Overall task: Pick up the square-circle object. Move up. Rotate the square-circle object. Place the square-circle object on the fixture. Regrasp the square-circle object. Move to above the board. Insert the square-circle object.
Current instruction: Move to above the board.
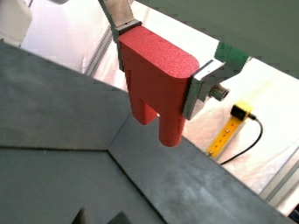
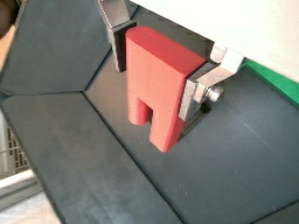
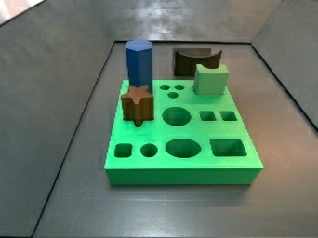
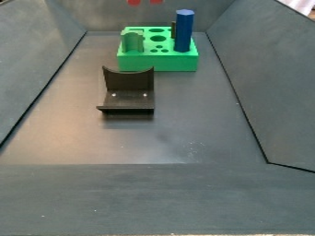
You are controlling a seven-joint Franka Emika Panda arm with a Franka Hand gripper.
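Observation:
In both wrist views my gripper (image 1: 160, 70) (image 2: 156, 72) is shut on the square-circle object (image 1: 158, 79) (image 2: 156, 87), a red piece with a rounded top edge and two short legs pointing away from the fingers. It hangs well above the dark floor. At the upper edge of a side view a bit of red (image 4: 144, 2) shows; the gripper itself is outside both side views. The fixture (image 3: 192, 59) (image 4: 127, 90) stands on the floor beside the green board (image 3: 206, 133) (image 4: 160, 59).
On the board stand a tall blue prism (image 3: 138, 63) (image 4: 183, 29), a brown star peg (image 3: 138, 103) and a pale green notched block (image 3: 211, 79). Sloped dark walls enclose the floor. A black cable (image 1: 239, 124) lies outside the enclosure.

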